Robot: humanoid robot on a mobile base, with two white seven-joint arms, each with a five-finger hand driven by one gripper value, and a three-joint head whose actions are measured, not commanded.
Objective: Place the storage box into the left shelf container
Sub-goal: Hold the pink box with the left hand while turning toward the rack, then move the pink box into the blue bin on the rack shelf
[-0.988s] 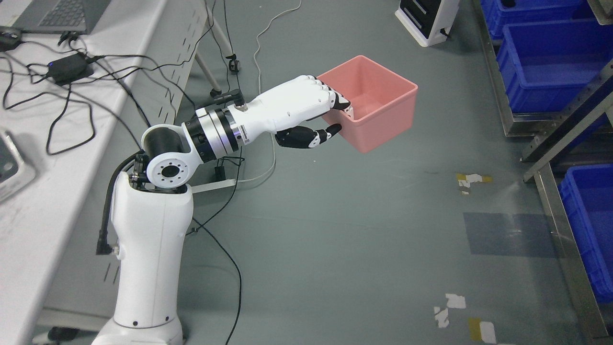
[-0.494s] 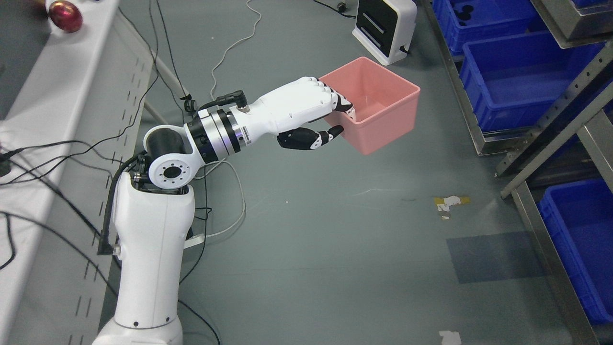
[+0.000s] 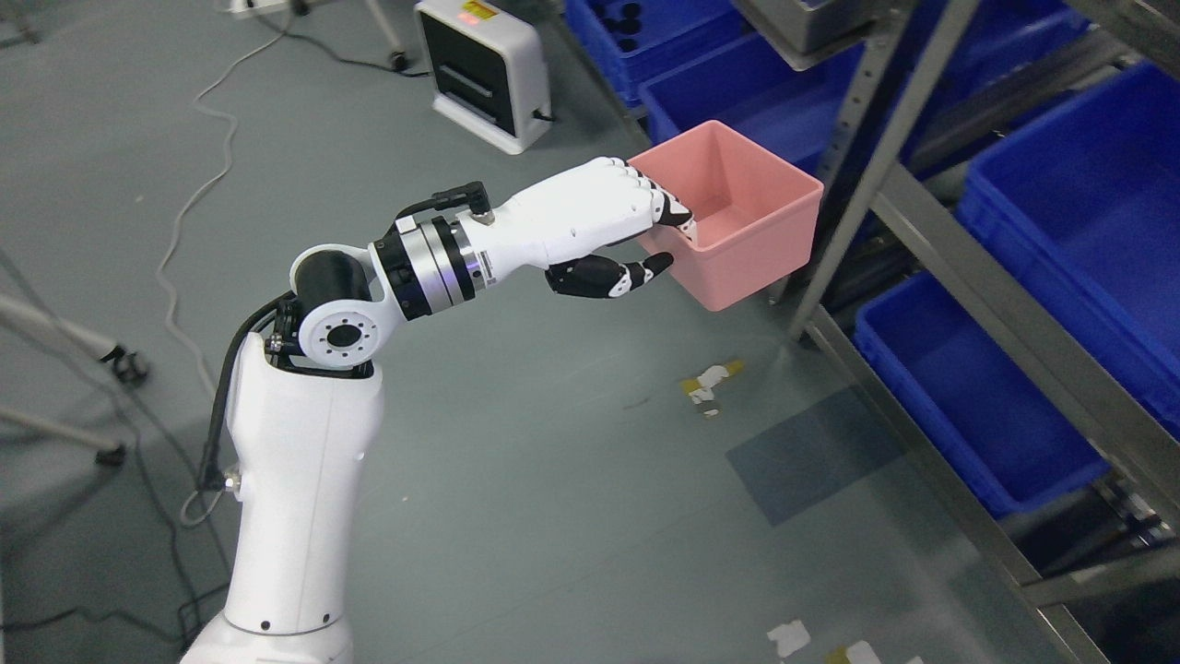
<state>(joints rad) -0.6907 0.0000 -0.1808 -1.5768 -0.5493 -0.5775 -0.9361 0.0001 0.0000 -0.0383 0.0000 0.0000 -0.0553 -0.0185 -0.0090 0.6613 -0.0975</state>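
Observation:
My left hand is shut on the near wall of an empty pink storage box, fingers hooked over its rim and thumb under the outside. The box hangs in the air above the grey floor, just left of a grey metal shelf upright. Behind that upright, blue shelf containers sit on the rack, with another blue container on the lower level. My right arm does not show.
A white and black device stands on the floor at the top. Cables trail over the floor at left, near table legs with casters. Tape scraps lie on the floor below the box.
The whole picture has swung right: the white table has left the view and the shelf rack with blue containers now fills the right side. My hand keeps its hold on the pink box.

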